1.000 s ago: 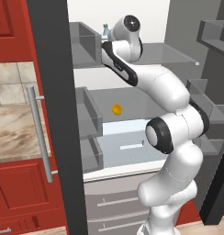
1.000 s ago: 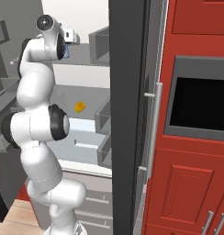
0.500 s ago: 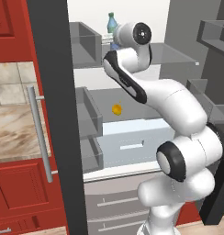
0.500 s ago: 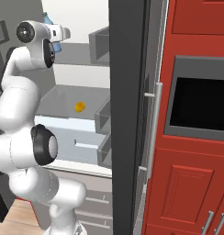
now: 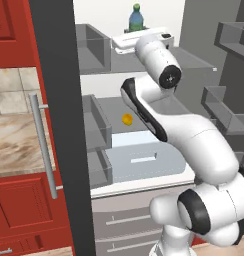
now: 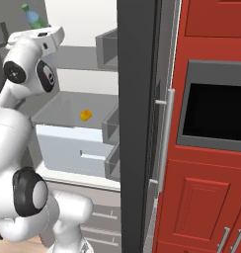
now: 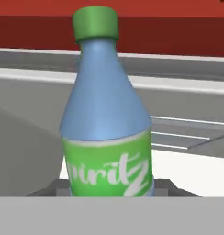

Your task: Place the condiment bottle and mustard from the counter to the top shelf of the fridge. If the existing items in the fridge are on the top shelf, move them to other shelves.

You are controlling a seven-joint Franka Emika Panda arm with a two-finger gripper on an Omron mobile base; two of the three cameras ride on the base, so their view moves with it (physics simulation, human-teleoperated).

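blue bottle (image 7: 107,119) upright, green cap (image 7: 95,23) uppermost

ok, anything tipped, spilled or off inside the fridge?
Nothing stands out. The blue bottle is held in the hand, cap on, lifted off the top shelf. The small orange fruit sits on the shelf below. No spill anywhere.

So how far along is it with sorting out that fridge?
Early on. The fridge is already open. The hand has the blue bottle and is already moving it off the top shelf. The orange fruit sits one shelf lower. No condiments are on the top shelf yet.
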